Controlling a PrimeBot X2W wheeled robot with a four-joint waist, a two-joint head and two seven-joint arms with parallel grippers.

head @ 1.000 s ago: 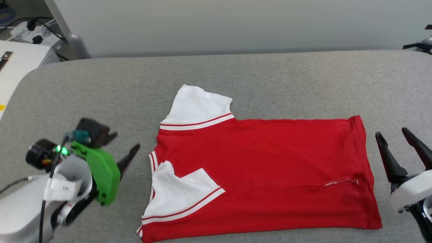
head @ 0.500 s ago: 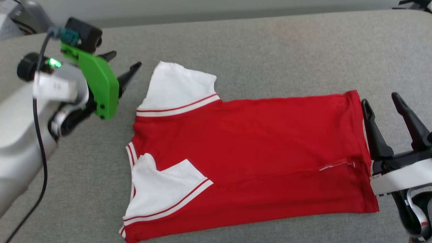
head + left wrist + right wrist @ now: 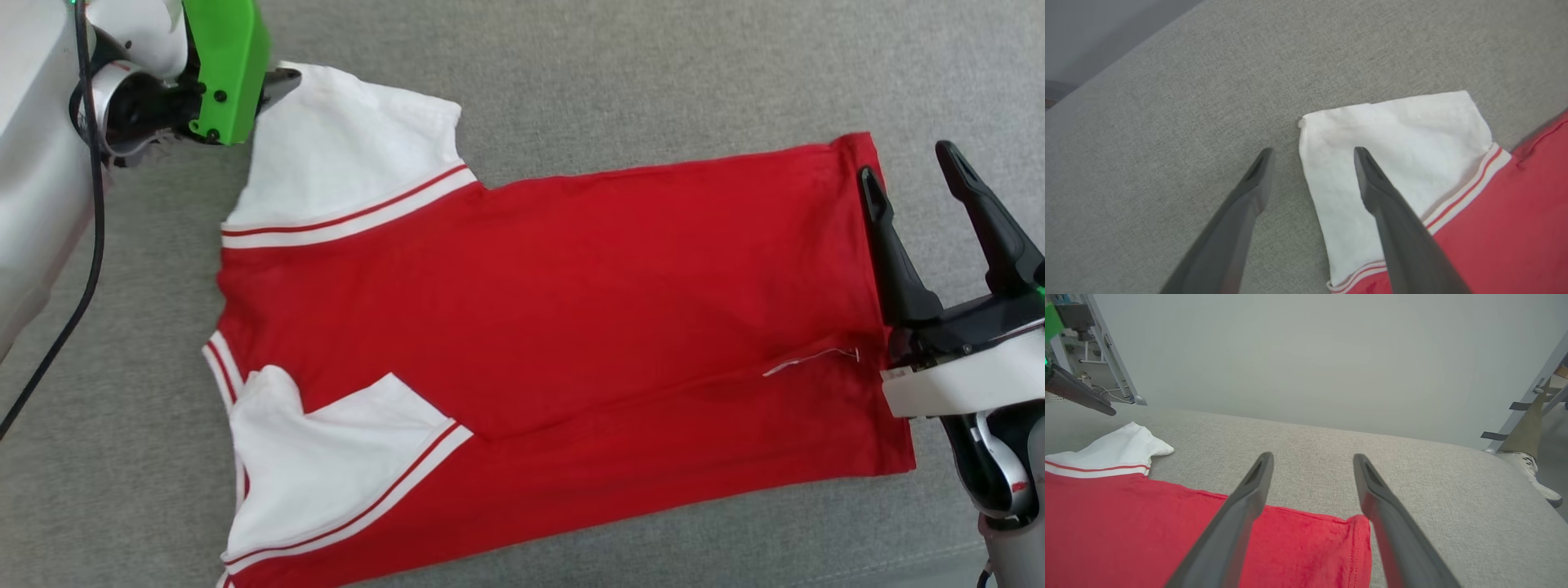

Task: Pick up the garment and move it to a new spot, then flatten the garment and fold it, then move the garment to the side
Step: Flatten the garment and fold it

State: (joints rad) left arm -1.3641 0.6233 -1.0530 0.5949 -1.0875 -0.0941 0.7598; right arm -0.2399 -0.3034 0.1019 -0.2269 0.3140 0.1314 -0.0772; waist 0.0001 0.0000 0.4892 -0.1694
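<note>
The garment (image 3: pixel 571 310) lies flat on the grey padded table (image 3: pixel 653 73), plain red side up, with no print showing. Its far white sleeve (image 3: pixel 351 147) spreads outward; the near sleeve (image 3: pixel 326 465) is folded onto the body. My left gripper (image 3: pixel 273 82) is open at the far sleeve's corner. In the left wrist view the left gripper (image 3: pixel 1311 150) has one finger over the sleeve (image 3: pixel 1412 134) and the other over bare table. My right gripper (image 3: pixel 906 159) is open at the hem's far corner. The right wrist view shows the right gripper (image 3: pixel 1312 456) astride that red corner (image 3: pixel 1331 539), holding nothing.
A black cable (image 3: pixel 82 269) hangs from my left arm. Beyond the table's far edge stands a pale wall (image 3: pixel 1306 355), with metal frame legs (image 3: pixel 1114 363) on both sides. A white shoe (image 3: pixel 1533 473) rests on the floor at the right.
The head camera has tipped down and closer, shifting the whole picture. My left gripper has travelled from beside the collar to the far sleeve's corner. My right gripper has closed in on the hem.
</note>
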